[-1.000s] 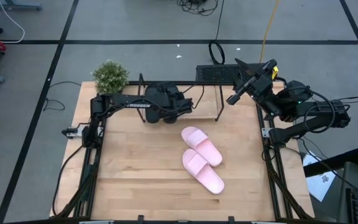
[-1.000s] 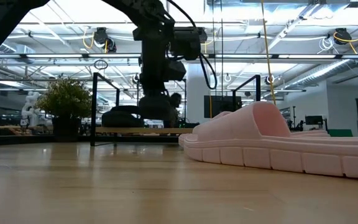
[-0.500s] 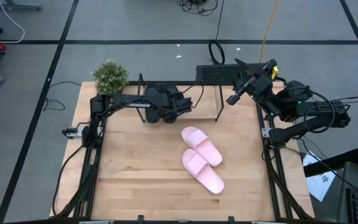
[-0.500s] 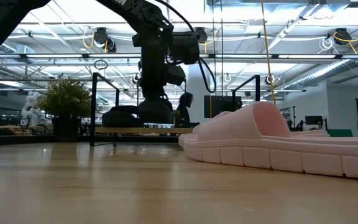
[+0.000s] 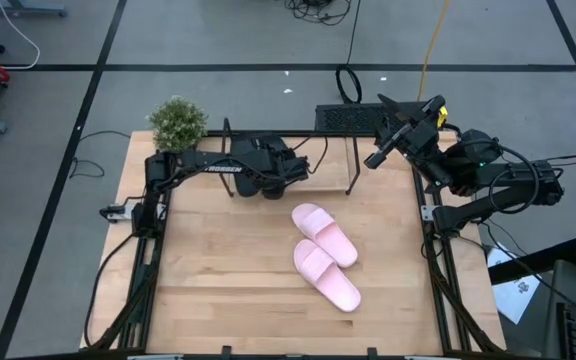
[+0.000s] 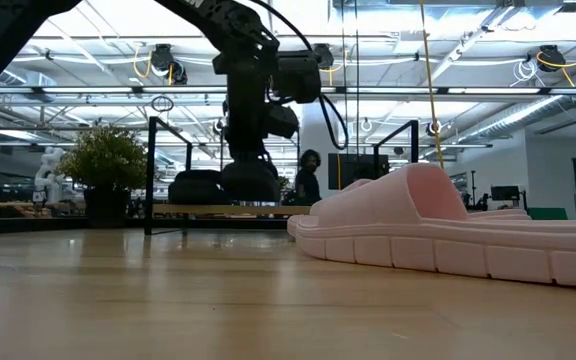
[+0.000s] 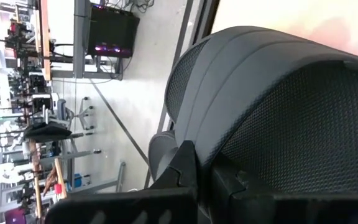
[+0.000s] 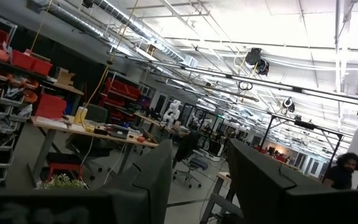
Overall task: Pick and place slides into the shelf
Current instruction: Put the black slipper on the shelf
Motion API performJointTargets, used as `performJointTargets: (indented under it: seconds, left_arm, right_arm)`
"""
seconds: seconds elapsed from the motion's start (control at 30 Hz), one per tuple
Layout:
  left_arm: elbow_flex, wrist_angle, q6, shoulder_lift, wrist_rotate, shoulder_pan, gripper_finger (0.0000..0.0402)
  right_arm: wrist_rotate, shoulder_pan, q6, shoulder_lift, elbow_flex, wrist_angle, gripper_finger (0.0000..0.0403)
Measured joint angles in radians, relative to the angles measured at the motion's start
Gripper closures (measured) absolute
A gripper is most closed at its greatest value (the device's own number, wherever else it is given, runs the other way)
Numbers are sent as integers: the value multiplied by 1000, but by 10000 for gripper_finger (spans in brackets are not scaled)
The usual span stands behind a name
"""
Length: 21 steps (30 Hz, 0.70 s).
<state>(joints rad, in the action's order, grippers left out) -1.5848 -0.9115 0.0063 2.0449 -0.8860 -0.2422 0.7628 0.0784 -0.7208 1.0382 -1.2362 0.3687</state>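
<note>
Nearest, two pink slides [image 5: 325,256] lie mid-table. Farther back, the left gripper [image 5: 268,175] clenches a black slide [image 7: 278,112] over the shelf [image 5: 340,165] at the table's far edge. Right gripper [image 5: 381,152] hangs released beyond the far right corner.

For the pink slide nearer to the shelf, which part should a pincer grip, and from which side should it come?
Grip the wide strap of that pink slide, coming from above. It lies sole-down and flat on the table, so the arched strap is its highest part, with an open toe under it for one finger. It lies close beside the other pink slide, so a side approach looks cramped.
</note>
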Motion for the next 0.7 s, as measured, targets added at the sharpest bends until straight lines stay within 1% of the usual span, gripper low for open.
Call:
performJointTargets:
  seconds: [0.37,0.47,0.7]
  left_arm:
    - [0,-4,0,0,3,3,401]
    - [1,-3,-4,0,29,-4,401]
    - [87,10,-14,-4,9,-2,401]
  right_arm:
    - [0,0,-1,0,0,0,257]
    - [0,0,-2,0,0,0,257]
    - [0,0,-2,0,0,-7,257]
